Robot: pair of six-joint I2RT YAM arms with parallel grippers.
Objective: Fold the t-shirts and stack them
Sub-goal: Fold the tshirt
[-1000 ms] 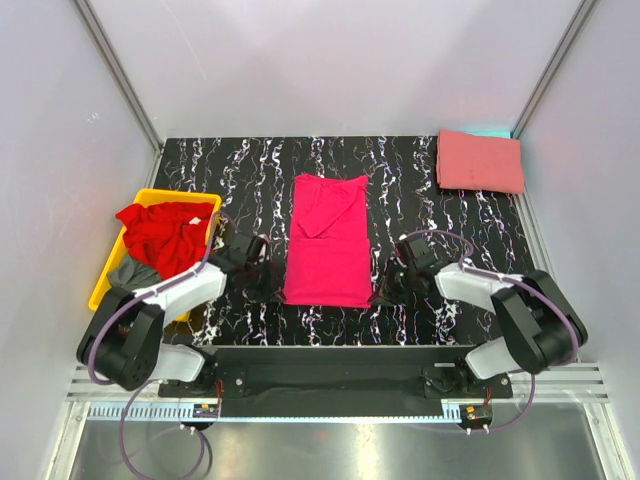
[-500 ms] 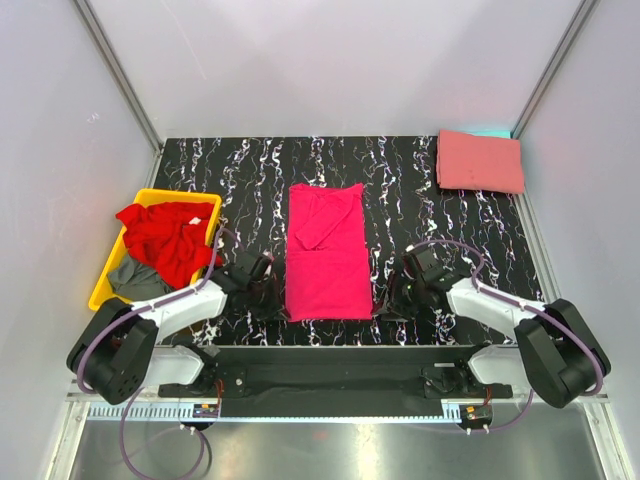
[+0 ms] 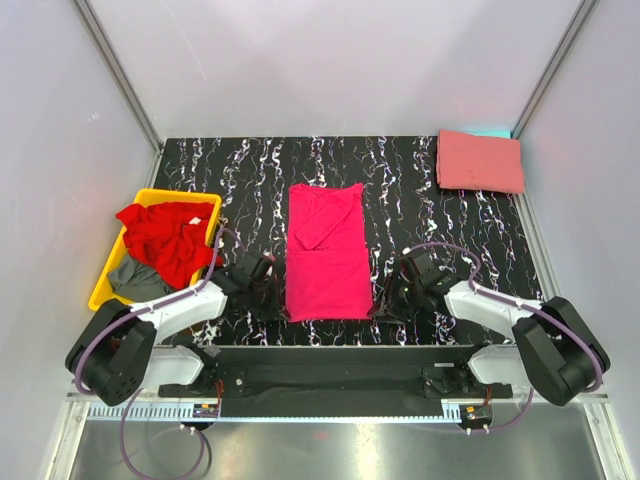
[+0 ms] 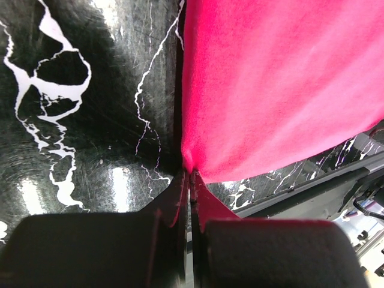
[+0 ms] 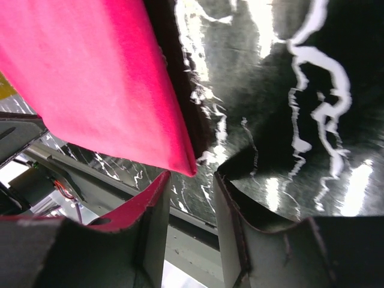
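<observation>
Risk: uneven fold; left gripper (image 4: 191, 180) pinched shut on lower-left corner of magenta t-shirt (image 3: 325, 250), frame centre; right gripper (image 5: 192, 201) agape, lower-right corner unclamped. Lifting now would skew cloth.

L tool (image 4: 190, 175) pinched closed, R tool (image 5: 192, 180) w/ jaws apart, both arms stretched low, angled inward.

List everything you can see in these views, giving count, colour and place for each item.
magenta t-shirt: 1, hot pink, folded long, table centre
salmon t-shirt: 1, salmon pink, folded, far right corner
red t-shirt: 1, red, crumpled in the bin
grey t-shirt: 1, grey, in the bin, partly under the red one
bin: 1, yellow, table's left edge
table: 1, black with white veins
left gripper: 1, black, shut on the magenta t-shirt's near left corner
right gripper: 1, black, open at its near right corner
</observation>
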